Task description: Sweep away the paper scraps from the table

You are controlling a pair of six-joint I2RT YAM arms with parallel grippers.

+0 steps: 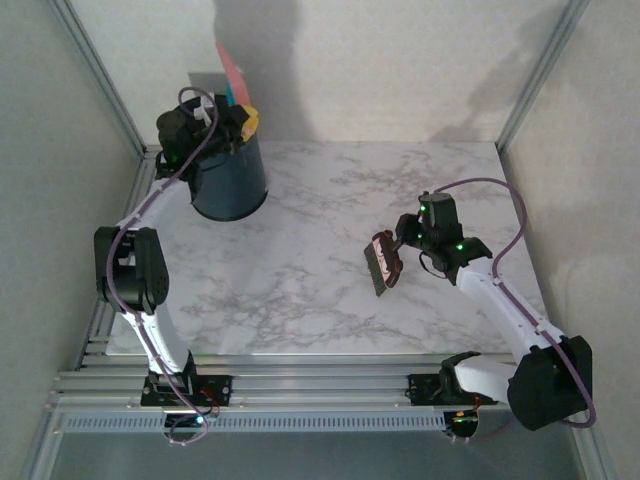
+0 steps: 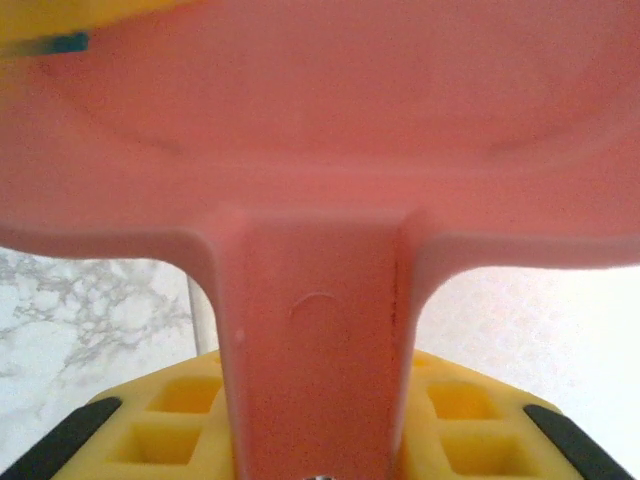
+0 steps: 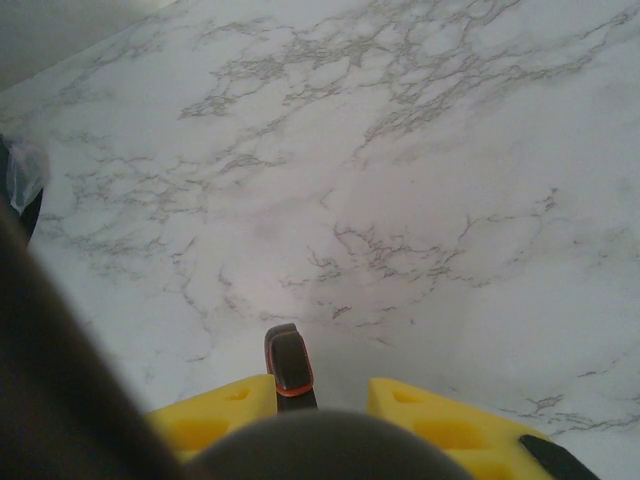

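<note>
Right claw (image 1: 405,243) is nearest, mid-right over the table (image 1: 300,290), clamped on the brush (image 1: 382,264). The bristle head is tilted and sits close to the marble; can't tell if it touches. In the right wrist view the dark brush handle (image 3: 288,362) is in the claw's grip. Marble ahead of it looks swept, no bits I can pick out.

At the far-left corner, the left claw (image 1: 205,128) is up over the dark blue bin (image 1: 232,185), closed on the pink dustpan (image 1: 230,68). In the top view the pan rises above and behind the bin mouth; exact tilt unclear. In the left wrist view the dustpan handle (image 2: 315,330) runs straight out of the claw, with the pan body spreading wide beyond it.

Paper scraps (image 2: 68,42): one teal bit beside a yellow patch at the pan's top-left edge, blurred. Can't tell if they're loose or stuck. Bin interior isn't visible.

My read: sweeping is done and this is the dump step. The next move needs the pan lip tipped down inside the bin rim so the last bits slide off. Keep it over the mouth or they land back on the table. Right arm just needs to hold clear.
</note>
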